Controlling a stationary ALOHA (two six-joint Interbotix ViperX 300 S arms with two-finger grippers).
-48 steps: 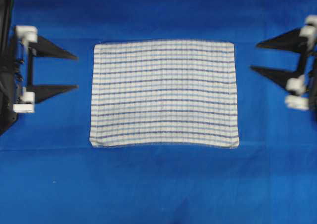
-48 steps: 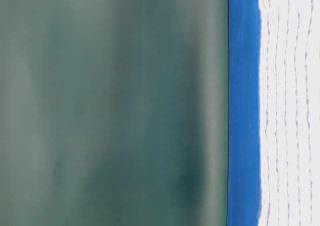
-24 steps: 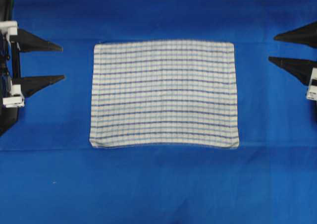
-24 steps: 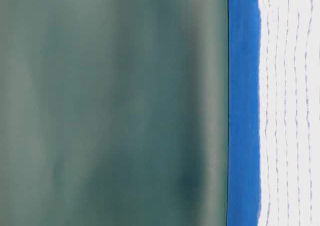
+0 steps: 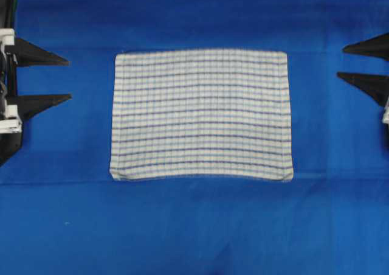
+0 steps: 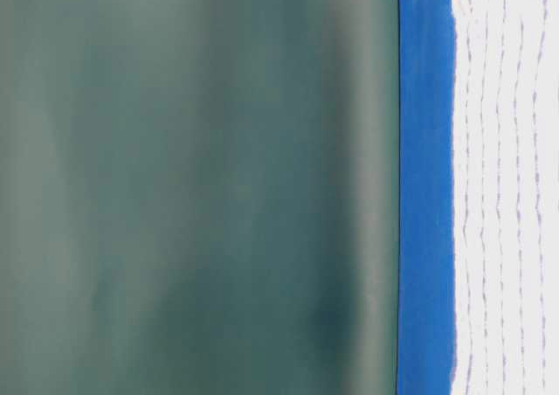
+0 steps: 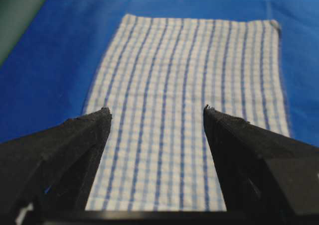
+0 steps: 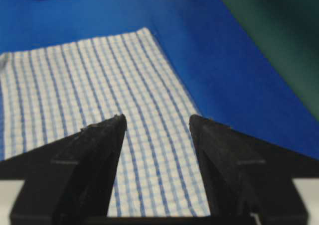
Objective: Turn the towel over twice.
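**Q:** What is seen, from left to right, on the blue-covered table [image 5: 194, 226]?

**A:** The left hand [image 5: 68, 78] is pictured at the table's left edge, its jaws spread wide and nothing held between them. The towel [image 5: 200, 114] is laid flat and square in the middle, stripes running across, well apart from both hands. The right hand [image 5: 341, 62] is seen at the far right edge, likewise spread wide and empty.

**Q:** How should the step in hand be done well?

**A:** No turn can be judged as begun; the cloth lies untouched, with only a slight bow along its near hem. It is judged that one long edge should be taken at its two corners, one by each hand, so the cloth is lifted evenly. The fingertips would have to be brought low enough that the hem is pinched, not the table covering beneath. The edge is best carried over in an arc and laid down flat, so that no fold is trapped before the second turn.
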